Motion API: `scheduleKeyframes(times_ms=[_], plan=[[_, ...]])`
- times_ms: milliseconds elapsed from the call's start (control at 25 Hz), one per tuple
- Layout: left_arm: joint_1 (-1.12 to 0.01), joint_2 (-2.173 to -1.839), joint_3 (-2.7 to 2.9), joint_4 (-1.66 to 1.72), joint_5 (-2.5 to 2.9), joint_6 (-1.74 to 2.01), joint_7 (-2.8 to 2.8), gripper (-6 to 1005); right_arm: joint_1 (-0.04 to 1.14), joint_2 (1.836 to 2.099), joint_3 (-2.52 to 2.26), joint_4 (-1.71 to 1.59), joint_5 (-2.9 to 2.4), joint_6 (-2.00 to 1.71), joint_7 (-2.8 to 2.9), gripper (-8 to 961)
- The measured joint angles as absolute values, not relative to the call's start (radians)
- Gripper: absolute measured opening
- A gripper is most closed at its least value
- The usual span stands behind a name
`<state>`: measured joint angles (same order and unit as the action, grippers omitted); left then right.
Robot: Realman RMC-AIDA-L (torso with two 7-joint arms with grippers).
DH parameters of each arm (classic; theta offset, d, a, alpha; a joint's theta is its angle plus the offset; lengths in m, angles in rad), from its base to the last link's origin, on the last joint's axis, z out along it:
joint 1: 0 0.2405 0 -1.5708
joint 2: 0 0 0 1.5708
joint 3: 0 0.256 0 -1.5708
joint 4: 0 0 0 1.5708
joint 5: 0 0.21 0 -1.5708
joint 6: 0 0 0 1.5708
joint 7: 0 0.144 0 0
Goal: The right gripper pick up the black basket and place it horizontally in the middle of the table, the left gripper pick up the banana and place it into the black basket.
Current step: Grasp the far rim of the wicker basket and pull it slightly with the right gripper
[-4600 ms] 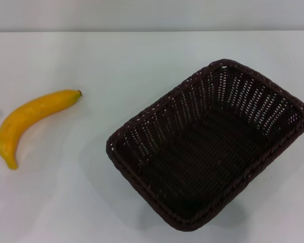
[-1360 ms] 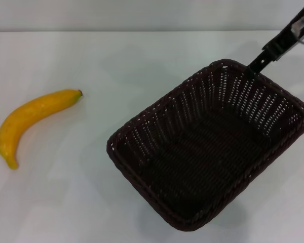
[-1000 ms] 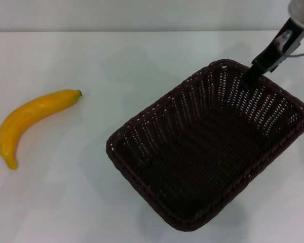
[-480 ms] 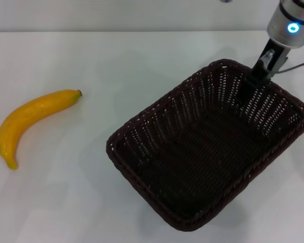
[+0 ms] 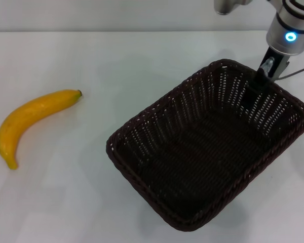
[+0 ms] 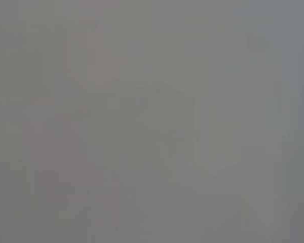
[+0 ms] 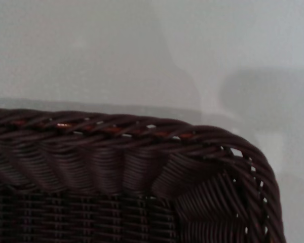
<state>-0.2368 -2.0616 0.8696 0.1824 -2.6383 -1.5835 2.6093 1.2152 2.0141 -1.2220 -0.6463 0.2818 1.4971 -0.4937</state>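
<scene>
The black basket [image 5: 167, 114] lies at an angle on the right half of the white table [image 5: 116, 61], open side up and with nothing in it. My right gripper [image 5: 256, 85] comes down from the upper right under its blue ring light and is at the basket's far rim, near the far right corner. The right wrist view shows that braided rim and corner [image 7: 116, 132] close up. The yellow banana [image 5: 30, 114] lies on the table at the far left, well apart from the basket. The left gripper is out of view; the left wrist view is plain grey.
The table's far edge [image 5: 142, 31] runs across the top of the head view, with a grey wall behind it. The silver-grey right arm [image 5: 289, 23] hangs over the far right corner.
My right arm has come in from the upper right and lowered its gripper onto the basket's far rim. The basket and the banana have not moved.
</scene>
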Motion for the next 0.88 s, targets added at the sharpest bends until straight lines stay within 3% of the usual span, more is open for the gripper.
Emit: scheduleKeyframes(times_ms=[200,360,600,880], plan=[[-0.236,-2.062,0.870,0.184,-2.638,-1.566,2.609,103,1.216,2.016,-1.241,-0.636,0.282,1.503,-0.499,712],[-0.238,-2.063,0.870,0.183,-2.638,-1.557,2.609,103,1.217,2.017,-1.252,-0.630,0.284,1.511,-0.500,501],[-0.237,-2.065,0.870,0.187,-2.638,-1.546,2.610,103,1.216,2.017,-1.252,-0.642,0.289,1.513,-0.482,296],[-0.237,-2.066,0.870,0.189,-2.640,-1.546,2.641,104,1.200,2.011,-1.245,-0.704,0.270,1.528,-0.423,227]])
